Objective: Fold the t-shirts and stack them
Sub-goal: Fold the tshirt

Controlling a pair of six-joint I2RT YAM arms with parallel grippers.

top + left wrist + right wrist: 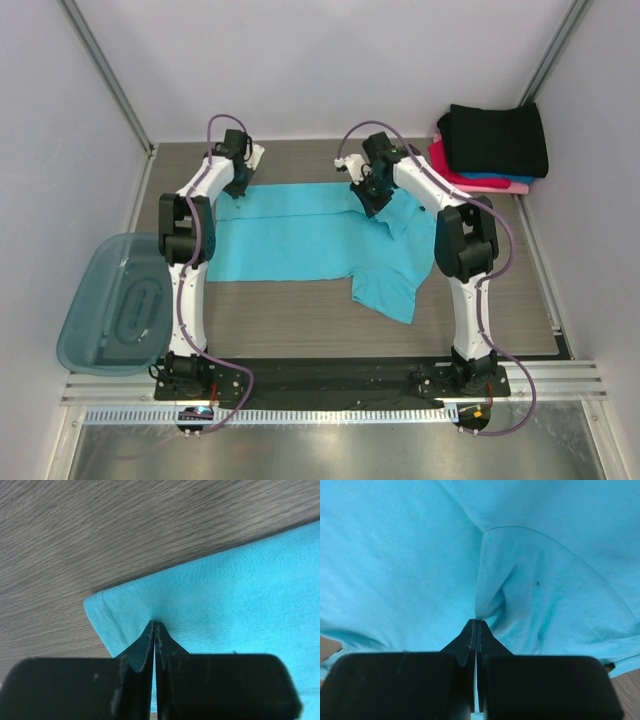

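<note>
Pinching the upper edge of the bright turquoise cloth t-shirt [300, 240], spread mid-frame on the grey wood-grain surface [290, 315], both pincers are closed on fabric: the left pincer [155, 630] at the hemmed corner, the right pincer [476, 625] on a bunched fold near the sleeve, probably to lay the sleeve over the shirt while the left one holds still. How many layers each catches is hidden. At upper right, the folded stack of t-shirts [495, 140] shows black on top, pink and blue edges beneath.
</note>
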